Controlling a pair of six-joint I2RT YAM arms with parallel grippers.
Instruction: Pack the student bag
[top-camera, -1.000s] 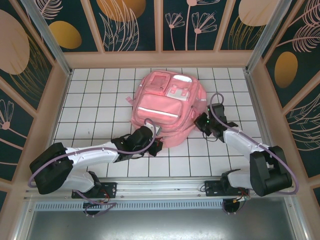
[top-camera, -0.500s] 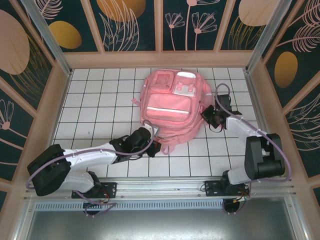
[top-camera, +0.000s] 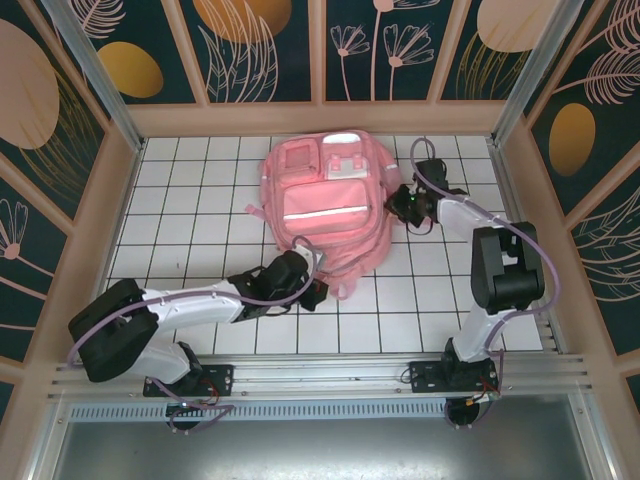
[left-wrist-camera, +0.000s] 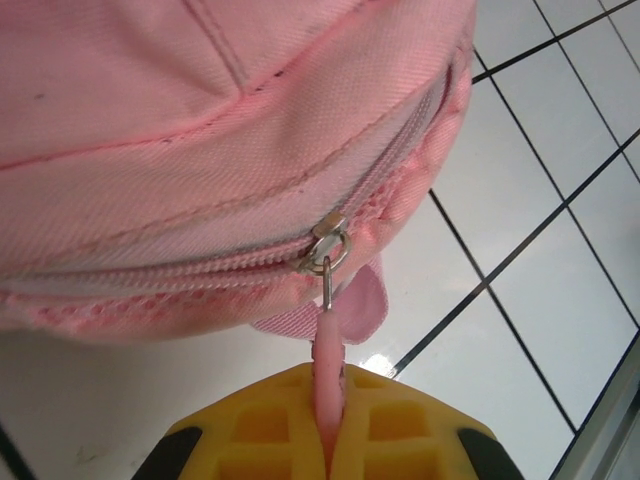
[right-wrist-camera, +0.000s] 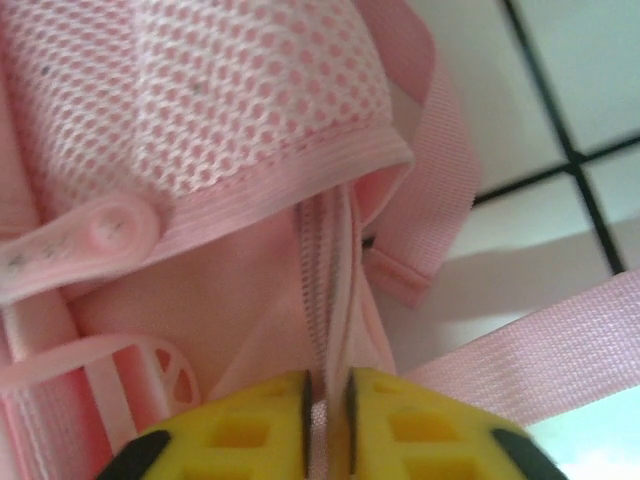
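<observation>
The student bag (top-camera: 325, 205), a large pink backpack with a silvery strip, lies flat on the tiled table at the far middle. At the bag's near edge, my left gripper (top-camera: 318, 287) is shut on the pink zipper pull (left-wrist-camera: 329, 355). The pull hangs from a metal slider (left-wrist-camera: 326, 243) on a closed zipper. My right gripper (top-camera: 395, 203) is at the bag's right side. Its yellow fingers (right-wrist-camera: 400, 425) stand close together, with a fold of the zipper seam (right-wrist-camera: 327, 300) pinched between them.
A pink mesh side pocket (right-wrist-camera: 200, 110), a pink buckle (right-wrist-camera: 150, 375) and a loose pink strap (right-wrist-camera: 545, 350) lie around the right gripper. Wooden walls (top-camera: 90, 240) ring the white tiled table (top-camera: 180, 200). Bare tiles lie left and right of the bag.
The bag has slid toward the far wall and to the left, turning as it went. My right gripper moved away from me with it. The left gripper kept hold of the pull.
</observation>
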